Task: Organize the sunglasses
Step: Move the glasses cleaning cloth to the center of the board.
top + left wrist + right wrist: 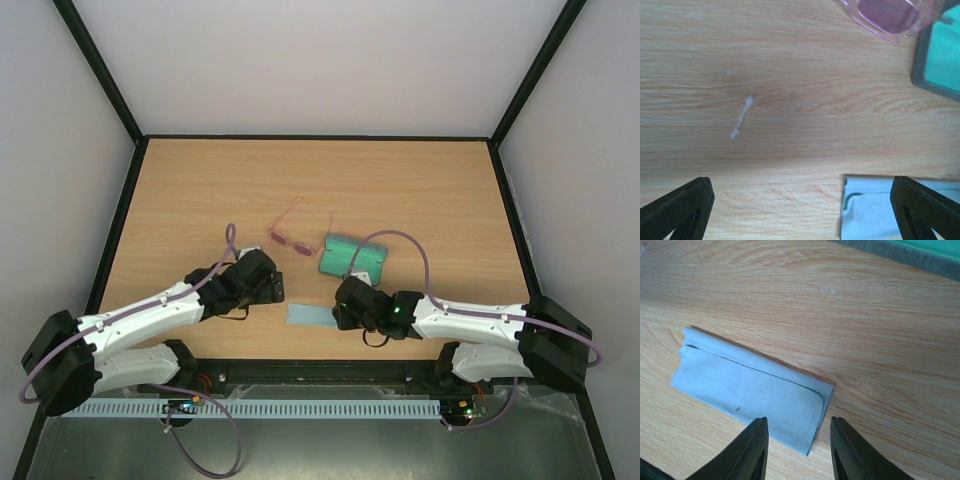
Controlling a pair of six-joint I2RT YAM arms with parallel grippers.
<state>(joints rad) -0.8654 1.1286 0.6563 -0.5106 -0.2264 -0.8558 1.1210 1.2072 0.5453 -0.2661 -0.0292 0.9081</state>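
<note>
The pink sunglasses (291,236) lie open on the table, left of the teal open case (352,258). One pink lens (888,15) shows at the top of the left wrist view beside the case's edge (940,55). A folded light blue cloth (311,315) lies between the two grippers. My left gripper (268,289) is open and empty, low over bare wood, with the cloth (880,210) by its right finger. My right gripper (343,312) is open and empty, its fingertips (757,440) astride the cloth's right end (750,390).
The table (420,190) has a raised black rim on all sides and white walls behind. A pale smear (741,118) marks the wood. The case's grey edge (910,252) runs along the top of the right wrist view.
</note>
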